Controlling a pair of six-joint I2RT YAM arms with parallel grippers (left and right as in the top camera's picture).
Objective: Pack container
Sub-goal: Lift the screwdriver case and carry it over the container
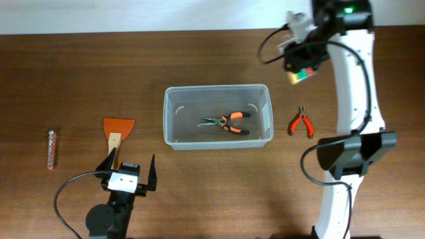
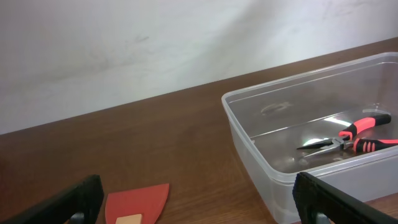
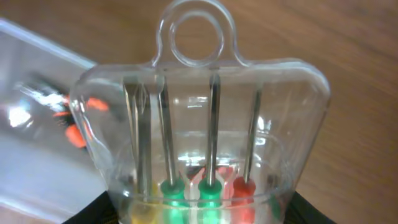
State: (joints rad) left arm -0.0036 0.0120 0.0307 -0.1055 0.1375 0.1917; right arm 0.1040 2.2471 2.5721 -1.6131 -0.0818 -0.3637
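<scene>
The container [image 1: 216,87] is a clear plastic tub in the middle of the table, with orange-handled long-nose pliers [image 1: 226,122] lying inside. Both show in the left wrist view as well, container [image 2: 261,155] and pliers [image 2: 348,138]. My right gripper [image 1: 302,65] hangs beyond the tub's far right corner, shut on a small clear case of screwdrivers [image 1: 301,74]. The right wrist view shows that case [image 3: 205,124] filling the frame between the jaws of the right gripper [image 3: 205,214], with the container [image 3: 31,174] blurred at the left. My left gripper [image 1: 131,162] stands open near the front edge.
Small red cutters [image 1: 300,123] lie on the table right of the tub. An orange scraper [image 1: 118,129] with a wooden handle lies left of it, just ahead of the left gripper [image 2: 199,205]. A metal bit [image 1: 52,149] lies at the far left.
</scene>
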